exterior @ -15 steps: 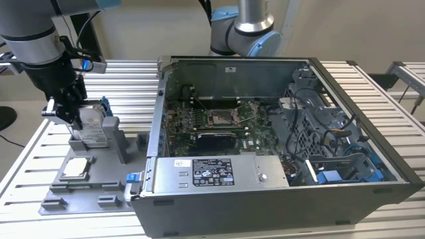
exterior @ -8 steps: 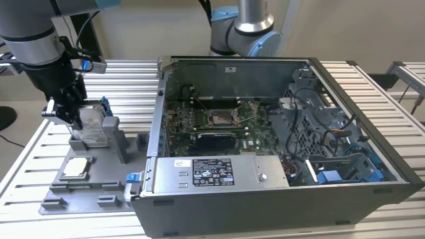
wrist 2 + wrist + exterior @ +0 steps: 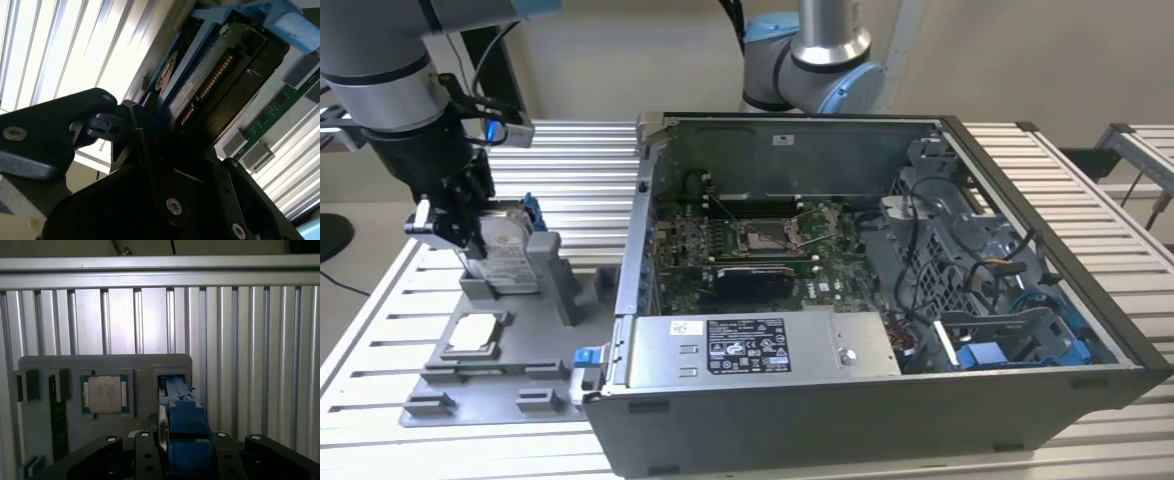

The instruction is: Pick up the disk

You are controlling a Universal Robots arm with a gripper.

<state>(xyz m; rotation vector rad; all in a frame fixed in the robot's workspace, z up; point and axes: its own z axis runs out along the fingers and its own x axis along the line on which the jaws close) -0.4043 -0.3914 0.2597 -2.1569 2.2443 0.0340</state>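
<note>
The pincer (image 3: 182,436) is clamping onto the disk (image 3: 184,417). In both wrist views its black fingers (image 3: 145,440) are pressing on the two broad faces, one on each side, and no gap is showing. The disk is standing on its short end, and its lower part is sitting in an upright grey stand (image 3: 544,270). That posture is leaving the flat sides free for a squeeze from above and, I judge, is letting the disk come straight up out of the stand. The grip is falling on the end that carries the gold connector contacts.

Just beside the stand, a square silver chip (image 3: 104,394) is lying flat in its own recess on the same grey tray (image 3: 145,365). It is sitting apart from the disk and is not blocking the lift.

In the exterior view the tray is resting on the ribbed table (image 3: 360,350) at about nine o'clock from the open computer case (image 3: 854,430), with the arm (image 3: 394,110) coming down over it from eleven o'clock. The case wall is standing close to the tray at three o'clock from the stand, so that side is looking the tightest. A grey power box (image 3: 854,340) is sitting along the case's near edge, with the green board (image 3: 720,240) beyond it. A second arm (image 3: 817,60) is standing behind the case at twelve o'clock, well apart from the disk.
</note>
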